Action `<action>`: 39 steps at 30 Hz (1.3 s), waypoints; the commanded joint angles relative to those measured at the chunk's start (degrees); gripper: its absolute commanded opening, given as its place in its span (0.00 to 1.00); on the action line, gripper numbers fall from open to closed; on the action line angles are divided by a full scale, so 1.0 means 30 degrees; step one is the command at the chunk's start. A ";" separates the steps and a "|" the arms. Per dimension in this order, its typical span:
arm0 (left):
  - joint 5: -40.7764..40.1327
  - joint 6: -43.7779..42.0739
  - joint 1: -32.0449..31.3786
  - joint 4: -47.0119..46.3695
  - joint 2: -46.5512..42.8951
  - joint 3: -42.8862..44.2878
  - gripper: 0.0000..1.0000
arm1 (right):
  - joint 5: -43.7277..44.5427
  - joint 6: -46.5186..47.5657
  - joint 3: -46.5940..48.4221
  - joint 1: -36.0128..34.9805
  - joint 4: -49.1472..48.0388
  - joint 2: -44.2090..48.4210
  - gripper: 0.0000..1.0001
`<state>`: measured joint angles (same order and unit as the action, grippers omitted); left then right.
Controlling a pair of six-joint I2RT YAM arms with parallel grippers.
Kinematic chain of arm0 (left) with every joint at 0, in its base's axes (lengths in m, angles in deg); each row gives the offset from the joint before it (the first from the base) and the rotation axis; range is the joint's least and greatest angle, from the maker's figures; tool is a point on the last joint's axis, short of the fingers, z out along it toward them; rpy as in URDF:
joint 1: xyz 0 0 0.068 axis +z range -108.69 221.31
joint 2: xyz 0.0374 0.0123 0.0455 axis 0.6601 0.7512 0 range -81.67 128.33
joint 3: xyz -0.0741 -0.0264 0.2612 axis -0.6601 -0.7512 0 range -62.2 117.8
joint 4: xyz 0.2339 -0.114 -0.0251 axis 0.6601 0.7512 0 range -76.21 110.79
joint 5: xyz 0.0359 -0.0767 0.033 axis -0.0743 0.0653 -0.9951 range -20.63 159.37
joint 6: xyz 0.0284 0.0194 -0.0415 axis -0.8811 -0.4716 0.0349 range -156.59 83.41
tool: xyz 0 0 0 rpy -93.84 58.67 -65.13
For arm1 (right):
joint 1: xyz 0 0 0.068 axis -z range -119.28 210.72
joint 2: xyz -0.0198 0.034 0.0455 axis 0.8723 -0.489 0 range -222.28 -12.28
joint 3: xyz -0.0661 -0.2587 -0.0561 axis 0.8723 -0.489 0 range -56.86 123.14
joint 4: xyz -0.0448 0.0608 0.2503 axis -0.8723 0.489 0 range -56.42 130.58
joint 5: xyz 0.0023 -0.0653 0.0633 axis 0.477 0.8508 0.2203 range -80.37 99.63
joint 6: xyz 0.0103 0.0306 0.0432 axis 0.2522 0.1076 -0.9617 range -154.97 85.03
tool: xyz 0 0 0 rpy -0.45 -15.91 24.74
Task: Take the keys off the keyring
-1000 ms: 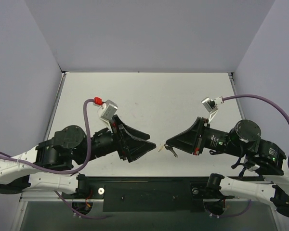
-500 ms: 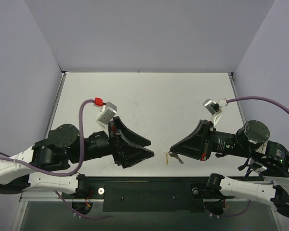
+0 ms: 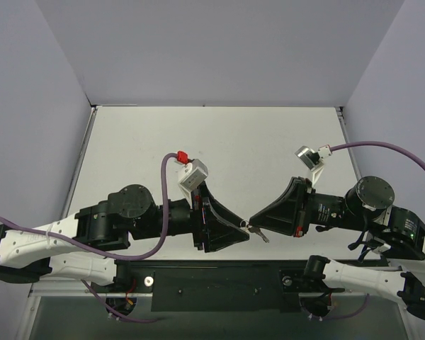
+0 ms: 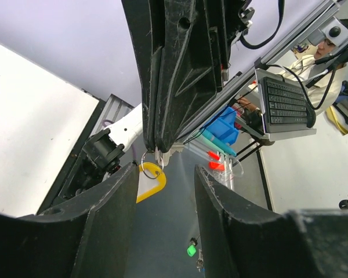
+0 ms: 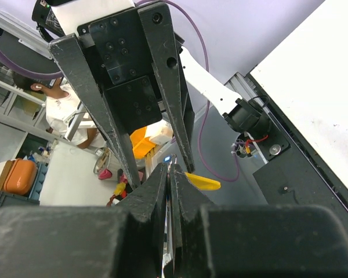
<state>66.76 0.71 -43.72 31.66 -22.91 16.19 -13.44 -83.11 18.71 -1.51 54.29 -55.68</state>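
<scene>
My right gripper (image 3: 251, 225) is shut on the small silver key (image 3: 261, 234), held high above the table. In the right wrist view the key's thin blade (image 5: 171, 165) sits edge-on between the closed right gripper (image 5: 171, 171). The thin wire keyring hangs from the key (image 4: 162, 155). My left gripper (image 3: 245, 232) is open; its fingers (image 4: 104, 220) stand either side of the keyring without touching it. A yellow object in the background shows in the right wrist view (image 5: 204, 183).
The white table (image 3: 212, 142) stretches away behind both arms, walled by grey panels. The black rail (image 3: 212, 283) at the near edge runs right under the grippers. Beyond the table edge are shelves and bins (image 4: 223, 124).
My left arm has swung right, bringing its open fingers up to the right gripper's tip and around the hanging keyring. The right gripper has stayed shut on the key and barely moved.
</scene>
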 commanded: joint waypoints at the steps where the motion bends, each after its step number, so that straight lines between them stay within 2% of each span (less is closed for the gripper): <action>1: 0.0344 0.0136 0.0015 -0.1532 0.0012 0.0237 0.51 | -0.0455 -0.0096 0.0679 0.0121 -0.1220 -0.0154 0.00; 6: 0.0285 0.0164 0.0044 -0.1503 0.0129 0.0208 0.44 | -0.0367 -0.0038 0.0708 0.0121 -0.1220 -0.0036 0.00; 7: 0.0343 0.0165 0.0044 -0.1474 0.0158 0.0237 0.37 | -0.0396 -0.0037 0.0708 0.0092 -0.1220 -0.0007 0.00; 9: 0.0372 0.0223 0.0044 -0.1269 0.0305 0.0354 0.28 | -0.0396 -0.0037 0.0738 0.0121 -0.1249 -0.0036 0.00; 13: 0.0548 0.0194 0.0073 -0.1122 0.0802 0.0676 0.18 | -0.0455 -0.0037 0.0796 0.0121 -0.1220 -0.0036 0.00; 15: 0.0548 0.0194 0.0073 -0.1034 0.0977 0.0793 0.09 | -0.0513 -0.0037 0.0796 0.0121 -0.1249 -0.0036 0.00; 16: 0.0548 0.0194 0.0073 -0.0976 0.1066 0.0910 0.01 | -0.0542 -0.0066 0.0767 0.0121 -0.1249 -0.0065 0.00; 21: 0.0519 0.0135 0.0073 -0.0829 0.1067 0.1087 0.00 | -0.0455 -0.0126 0.0650 0.0092 -0.1075 0.0081 0.00; 25: 0.0548 0.0135 0.0074 -0.0916 0.0891 0.1058 0.00 | -0.0133 -0.0096 0.0504 0.0121 -0.0693 0.0198 0.14; 28: 0.0577 0.0165 0.0074 -0.0976 0.0803 0.0999 0.00 | -0.0103 -0.0096 0.0386 0.0092 -0.0693 0.0169 0.17; 39: 0.0256 0.0223 0.0073 -0.0918 0.0628 0.1058 0.00 | -0.0016 -0.0008 0.0182 0.0121 -0.0165 0.0109 0.16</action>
<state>67.79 1.84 -43.64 30.65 -20.07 17.32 -13.92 -83.22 19.34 -1.51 54.80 -55.17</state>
